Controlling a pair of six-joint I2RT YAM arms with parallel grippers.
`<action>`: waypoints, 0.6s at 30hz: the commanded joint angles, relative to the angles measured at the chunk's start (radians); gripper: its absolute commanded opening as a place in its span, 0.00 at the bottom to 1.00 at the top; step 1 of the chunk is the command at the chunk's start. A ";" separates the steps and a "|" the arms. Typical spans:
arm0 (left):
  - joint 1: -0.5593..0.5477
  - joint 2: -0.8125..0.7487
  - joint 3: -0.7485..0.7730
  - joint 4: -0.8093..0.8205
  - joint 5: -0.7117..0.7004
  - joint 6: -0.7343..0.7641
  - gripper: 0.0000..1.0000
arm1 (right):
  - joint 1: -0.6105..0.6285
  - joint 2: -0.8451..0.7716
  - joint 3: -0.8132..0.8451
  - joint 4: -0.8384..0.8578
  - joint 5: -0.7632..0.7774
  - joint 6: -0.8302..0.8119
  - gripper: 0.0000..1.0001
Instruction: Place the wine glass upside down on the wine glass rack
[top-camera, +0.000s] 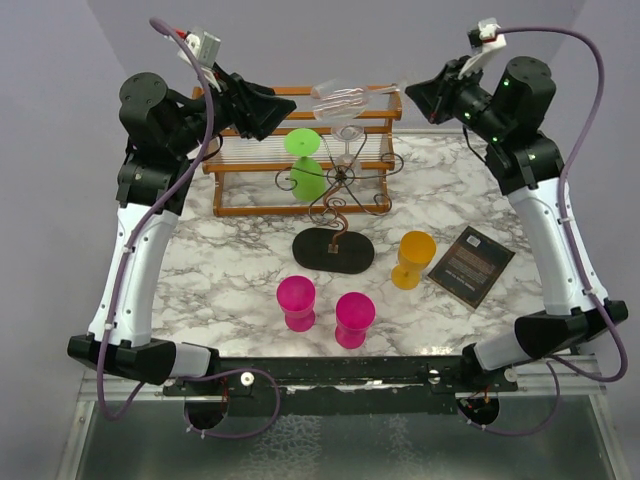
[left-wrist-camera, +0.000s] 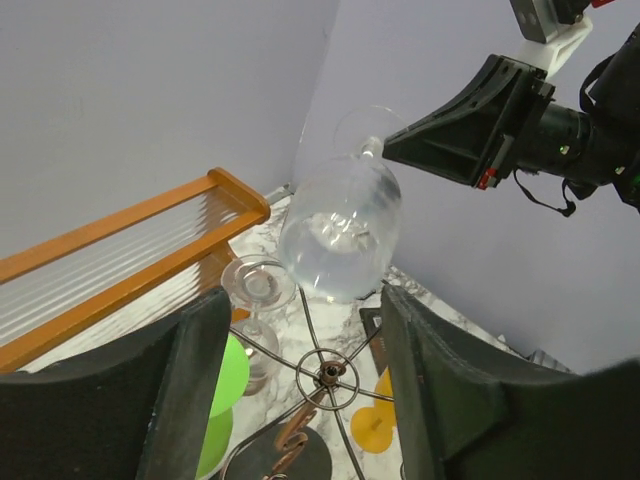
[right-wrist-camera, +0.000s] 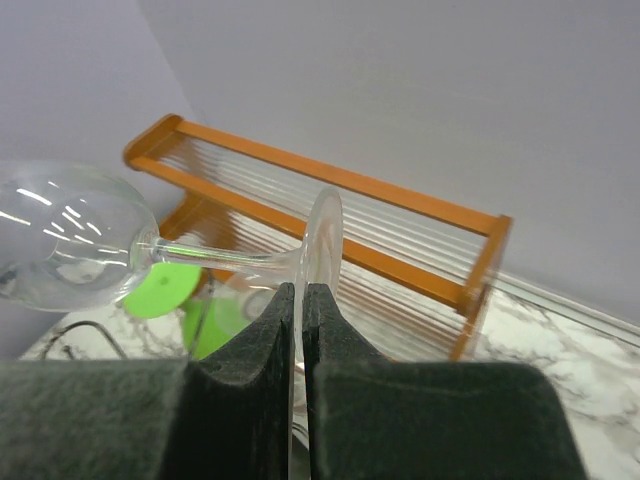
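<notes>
The clear wine glass (top-camera: 345, 97) hangs sideways above the scrolled dark wire wine glass rack (top-camera: 340, 176), its flat foot pinched in the right end effector (right-wrist-camera: 299, 300); the left end effector (left-wrist-camera: 300, 312) stands apart near the bowl. Grey-veined marble counter (top-camera: 230, 270), lilac walls (top-camera: 300, 40)

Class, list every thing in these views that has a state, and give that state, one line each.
wine glass: in the air, lying sideways, held by its foot.
right gripper: shut on the wine glass's foot.
left gripper: open, holding nothing.
wine glass rack: upright, with the green glass hanging foot-up.
orange glass: standing on the table.
</notes>
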 joint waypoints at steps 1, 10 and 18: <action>0.001 -0.041 0.030 -0.058 -0.089 0.086 0.70 | -0.131 -0.091 -0.026 0.018 0.012 0.003 0.02; 0.000 -0.063 0.061 -0.210 -0.291 0.287 0.88 | -0.292 -0.197 -0.032 0.001 0.252 -0.244 0.02; 0.001 -0.079 0.049 -0.245 -0.370 0.395 0.88 | -0.293 -0.228 -0.028 0.001 0.398 -0.626 0.02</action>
